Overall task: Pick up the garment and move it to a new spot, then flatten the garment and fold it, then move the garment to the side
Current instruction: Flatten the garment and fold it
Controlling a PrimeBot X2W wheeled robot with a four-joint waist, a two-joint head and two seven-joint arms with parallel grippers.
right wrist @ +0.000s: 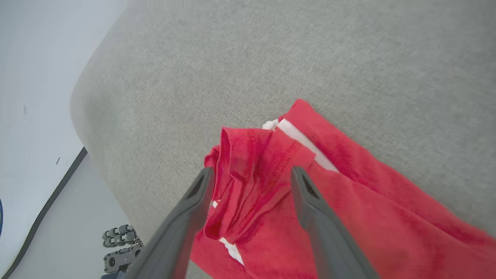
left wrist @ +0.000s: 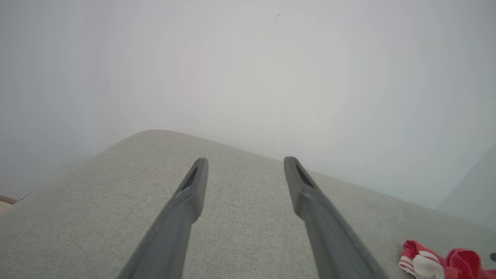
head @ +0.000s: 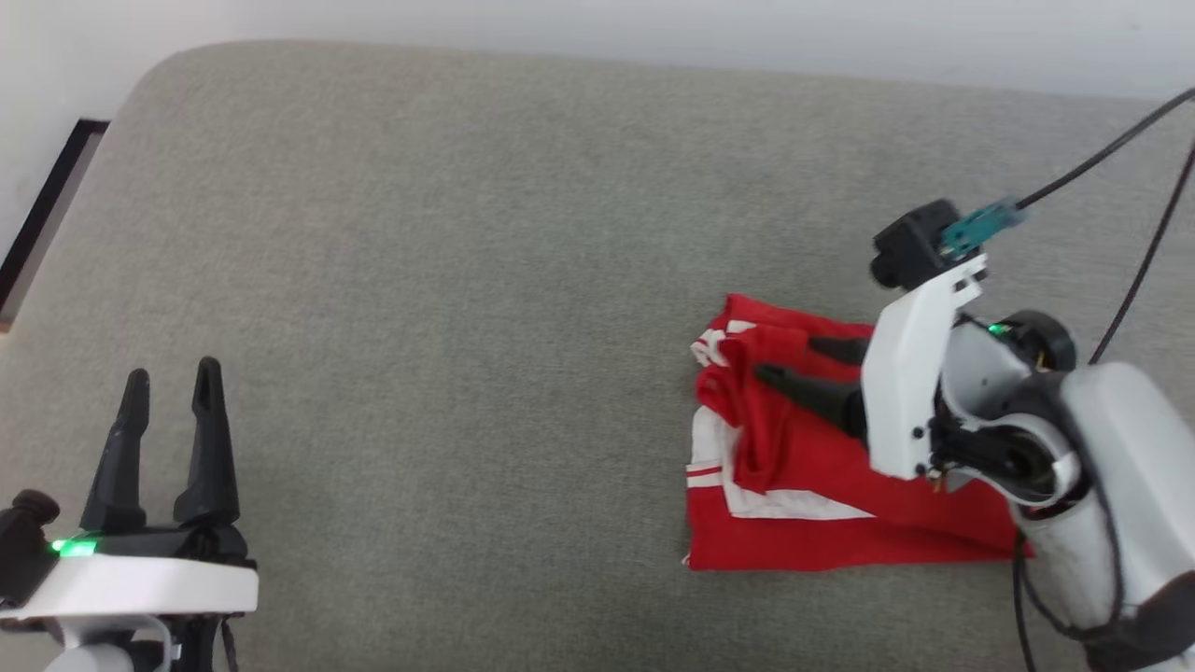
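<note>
Garment (head: 812, 457): red, white-panelled, folded, top bunched. Grey upholstered cushion (head: 467, 280); white wall (left wrist: 248, 77). Right gripper (head: 784, 357) spread astride the bunch; left gripper (head: 174, 369) spread, empty.

The whole work surface was a big grey woven-fabric cushion (head: 448, 243) with a rounded far-left corner, pretty plain, with the weave visible up close. Behind it ran a bare white wall (head: 653, 23), and the left wrist view caught a tiny dark speck (left wrist: 278, 15) on it. Off the cushion's left edge there was a black strip (head: 51, 191) along the base of the wall. The right wrist view showed pale grey floor (right wrist: 77, 209) beside the cushion, with some small grey ridged gadget (right wrist: 121, 248) sitting on it. Couldn't tell what it was.
</note>
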